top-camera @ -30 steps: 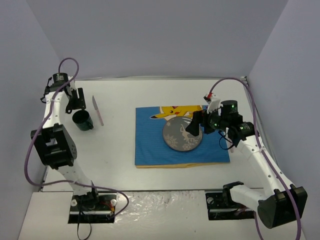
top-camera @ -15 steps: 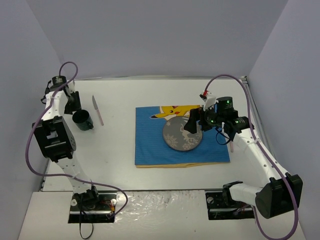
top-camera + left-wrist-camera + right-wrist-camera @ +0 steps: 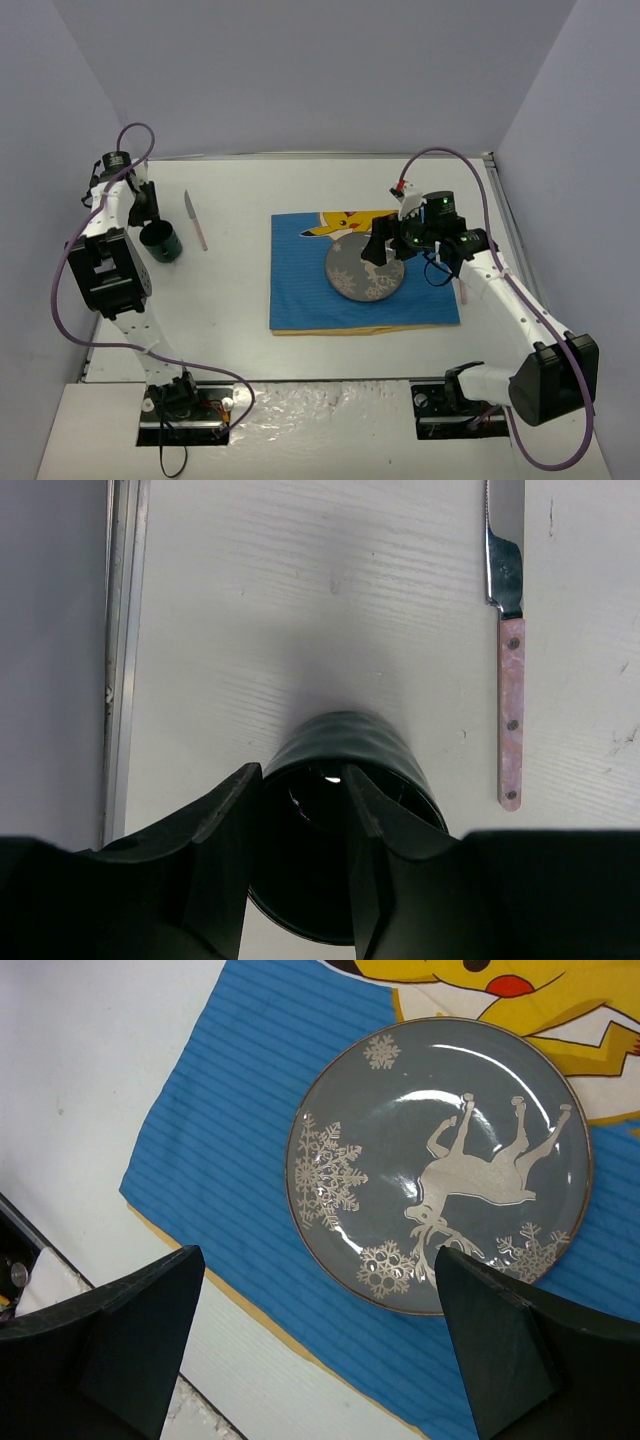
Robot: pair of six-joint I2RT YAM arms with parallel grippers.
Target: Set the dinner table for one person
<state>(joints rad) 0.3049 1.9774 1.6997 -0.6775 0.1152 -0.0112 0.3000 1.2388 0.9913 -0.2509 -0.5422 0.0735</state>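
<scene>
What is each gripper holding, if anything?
Left gripper, part open at the dark cup's rim, holds nothing yet; right gripper, open above the plate, holds nothing.

Soft, even light is coming from overhead, leaving the table bright and only a faint grey shadow spreading beyond the cup. White glare is streaking across the plate (mostly its upper half). My fingers are showing dark and blurred up close, while the surfaces beyond are looking sharp.
</scene>
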